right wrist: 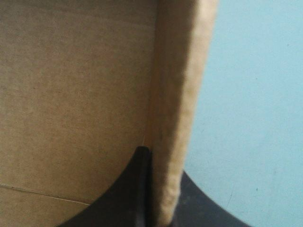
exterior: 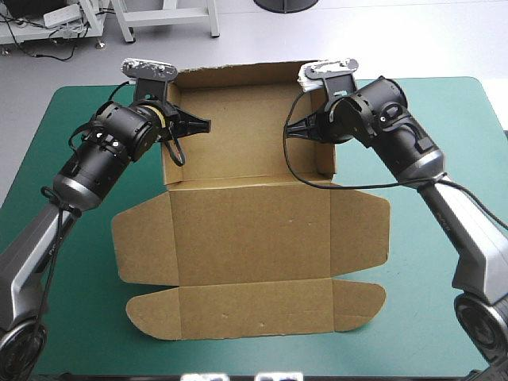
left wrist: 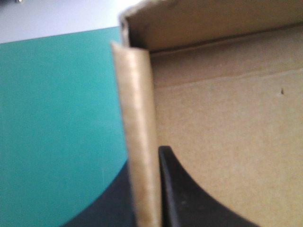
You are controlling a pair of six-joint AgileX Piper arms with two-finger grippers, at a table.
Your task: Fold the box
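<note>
A cut sheet of brown board, the box [exterior: 250, 230], is held up above the middle of the teal-green table cover [exterior: 79, 238], its far half raised into a tray and its near half flat. At the box's left side, the left arm's gripper of two black fin-shaped fingers [exterior: 194, 125] is clenched on the upright left wall [exterior: 166, 163]. The left wrist view shows that wall [left wrist: 137, 118] pinched between the fingers of the gripper [left wrist: 146, 158], one finger [left wrist: 189, 198] inside the tray and the other outside over the cover, with the standing far wall [left wrist: 213, 23] meeting it ahead. The tray's floor [exterior: 246, 135] lies bare between the two grippers. At the box's right side, the right gripper [exterior: 300, 128] grasps the upright right wall [exterior: 327, 159] in the same way; in its wrist view the wall [right wrist: 182, 80] stands between the nearly closed fingers of the gripper [right wrist: 163, 163]. Toward the box's near edge, the wide panel with side flaps and a rounded strip [exterior: 254, 309] hang down from the tray.
</note>
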